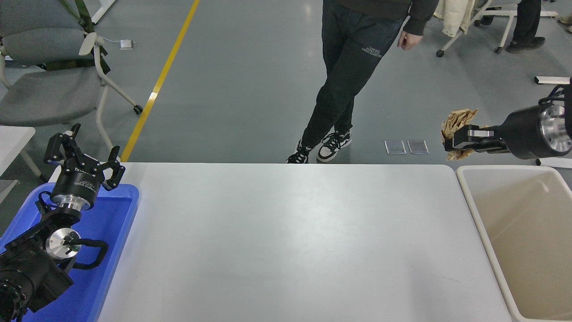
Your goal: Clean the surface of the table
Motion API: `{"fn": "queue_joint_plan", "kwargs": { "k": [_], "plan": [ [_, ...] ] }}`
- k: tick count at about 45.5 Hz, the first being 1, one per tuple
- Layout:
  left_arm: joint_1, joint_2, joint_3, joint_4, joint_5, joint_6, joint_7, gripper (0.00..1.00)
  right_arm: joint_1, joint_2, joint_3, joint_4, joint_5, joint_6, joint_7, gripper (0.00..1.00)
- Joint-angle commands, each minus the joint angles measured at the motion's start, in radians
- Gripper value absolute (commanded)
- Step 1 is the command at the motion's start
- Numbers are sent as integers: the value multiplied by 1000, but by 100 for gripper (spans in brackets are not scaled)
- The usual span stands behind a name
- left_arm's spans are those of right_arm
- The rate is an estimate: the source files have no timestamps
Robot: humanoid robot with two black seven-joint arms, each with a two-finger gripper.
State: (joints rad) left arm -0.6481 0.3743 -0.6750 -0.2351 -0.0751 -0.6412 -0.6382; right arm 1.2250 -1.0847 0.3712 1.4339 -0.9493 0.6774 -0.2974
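The white table surface (pixel 286 241) fills the middle of the head view, with nothing lying on it. My right gripper (pixel 453 139) is raised high at the right, shut on a crumpled brown paper wad (pixel 456 125). The wad hangs just left of and above the beige bin's far left corner. My left gripper (pixel 85 158) stays parked over the blue tray at the lower left, its fingers spread open and holding nothing.
A beige bin (pixel 473 210) stands at the table's right end, and a blue tray (pixel 120 214) at the left end. A person (pixel 353 71) in dark trousers walks past the far side. A grey chair (pixel 49 85) stands at the far left.
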Motion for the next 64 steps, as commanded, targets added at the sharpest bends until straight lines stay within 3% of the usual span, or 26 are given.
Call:
{"fn": "queue_joint_plan", "kwargs": {
  "k": [1, 7, 13, 21, 32, 49, 64],
  "plan": [
    [-1, 0, 0, 0, 0, 0, 0, 100, -18, -58, 32, -78, 6, -10, 3, 0],
    [1, 0, 0, 0, 0, 0, 0, 100, -90, -50, 34, -223, 6, -61, 14, 0],
    [-1, 0, 0, 0, 0, 0, 0, 100, -147, -38, 35, -392, 12, -101, 84, 0],
    [1, 0, 0, 0, 0, 0, 0, 100, -242, -11, 26, -575, 116, -156, 147, 0],
    [1, 0, 0, 0, 1, 0, 0, 100, -360, 120, 29, -877, 214, -248, 241, 0],
    [1, 0, 0, 0, 0, 0, 0, 100, -441, 416, 18, -1382, 449, -306, 284, 0],
    [1, 0, 0, 0, 0, 0, 0, 100, -528, 542, 23, -1440, 656, -432, 282, 0]
  ]
}}
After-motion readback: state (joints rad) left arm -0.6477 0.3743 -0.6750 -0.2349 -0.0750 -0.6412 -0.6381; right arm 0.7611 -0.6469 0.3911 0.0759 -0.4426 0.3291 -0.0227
